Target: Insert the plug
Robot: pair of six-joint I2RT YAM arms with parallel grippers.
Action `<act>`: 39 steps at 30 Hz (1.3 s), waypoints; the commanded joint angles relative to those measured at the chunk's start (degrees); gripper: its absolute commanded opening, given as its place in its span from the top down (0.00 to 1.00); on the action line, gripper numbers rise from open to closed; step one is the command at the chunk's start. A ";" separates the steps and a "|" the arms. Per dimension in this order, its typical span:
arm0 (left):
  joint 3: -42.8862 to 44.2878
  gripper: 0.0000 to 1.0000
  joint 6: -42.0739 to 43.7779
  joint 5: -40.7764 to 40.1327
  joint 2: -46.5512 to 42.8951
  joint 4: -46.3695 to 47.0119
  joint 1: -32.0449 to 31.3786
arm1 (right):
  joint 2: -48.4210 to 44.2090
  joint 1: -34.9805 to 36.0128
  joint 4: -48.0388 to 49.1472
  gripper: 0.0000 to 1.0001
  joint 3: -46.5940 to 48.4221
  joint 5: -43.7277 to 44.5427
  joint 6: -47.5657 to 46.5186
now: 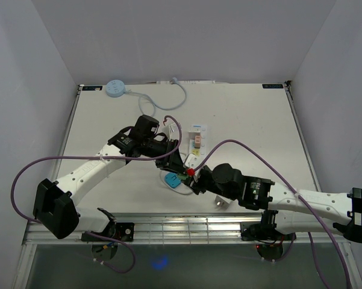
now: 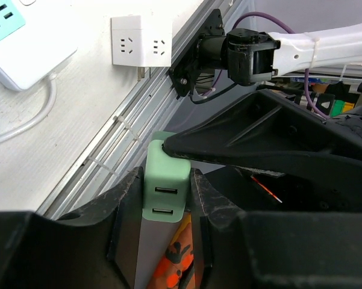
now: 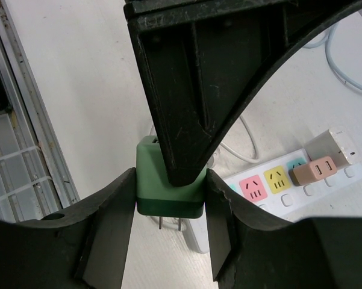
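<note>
The plug [image 3: 149, 180] is a green cube charger with two metal prongs pointing down and two USB slots on its end [image 2: 165, 180]. It hangs above the table between the two arms [image 1: 184, 171]. My right gripper [image 3: 170, 198] is shut on its sides. My left gripper [image 2: 165, 188] is closed on it from the other direction, and one of its black fingers [image 3: 193, 90] lies across the plug's top. The white power strip [image 3: 271, 180] with pink and yellow sockets lies just beyond the prongs.
A tan adapter [image 3: 313, 170] and a white one [image 3: 337, 147] sit in the strip. A white cube adapter [image 2: 141, 41] lies near the table's front rail [image 2: 117, 141]. A round blue hub [image 1: 115, 88] with a white cable lies at the back.
</note>
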 commanded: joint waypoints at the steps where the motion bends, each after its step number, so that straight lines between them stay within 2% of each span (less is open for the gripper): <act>1: 1.96 0.82 0.13 -0.25 -1.41 -0.79 0.19 | -0.35 -0.12 2.71 0.80 1.67 1.92 -1.11; 2: 1.96 0.93 0.21 -0.34 -1.50 -0.62 0.19 | -0.18 -0.21 2.71 0.80 1.68 2.27 -1.20; 3: 2.14 1.00 0.22 -0.43 -1.59 -0.62 0.19 | 0.00 -0.21 2.71 0.79 1.68 2.53 -1.29; 6: 2.31 1.00 0.56 -0.69 -1.33 -0.53 0.19 | -0.09 -0.30 3.15 0.73 1.33 3.85 -1.81; 7: 2.40 1.00 0.65 -0.78 -1.06 -0.53 0.19 | -0.26 -0.30 3.68 0.59 0.98 4.46 -1.99; 9: 2.49 1.00 0.74 -1.48 -0.88 -0.53 0.19 | -1.22 -0.21 4.91 0.38 -0.52 5.60 -2.16; 10: 2.58 1.00 0.83 -1.92 -0.71 -0.53 0.19 | -1.75 -0.21 6.30 0.23 -1.04 5.78 -2.69; 13: 3.19 1.00 0.83 -4.11 -0.45 -0.70 0.28 | -3.34 -0.30 7.54 0.10 -2.45 6.93 -3.13; 16: 4.15 1.00 0.74 -7.62 0.34 -1.32 0.28 | -4.13 -0.65 7.64 0.04 -2.89 8.42 -3.13; 21: 8.28 1.00 0.48 -12.64 2.45 -2.55 0.46 | -5.97 -1.18 8.78 0.01 -4.74 11.49 -1.82; 24: 11.09 1.00 0.30 -15.27 4.38 -3.25 0.90 | -8.07 -1.88 10.44 0.08 -7.46 13.60 -0.59; 28: 14.44 1.00 -0.22 -17.39 7.37 -3.52 1.51 | -11.16 -3.81 12.38 0.11 -10.97 15.62 1.52; 37: 21.20 1.00 -1.10 -22.48 12.82 -4.31 1.60 | -13.97 -11.54 13.26 0.11 -15.46 24.15 7.50; 39: 21.91 1.00 -1.36 -23.62 13.79 -4.31 1.60 | -14.15 -15.05 13.17 0.11 -15.72 24.07 10.21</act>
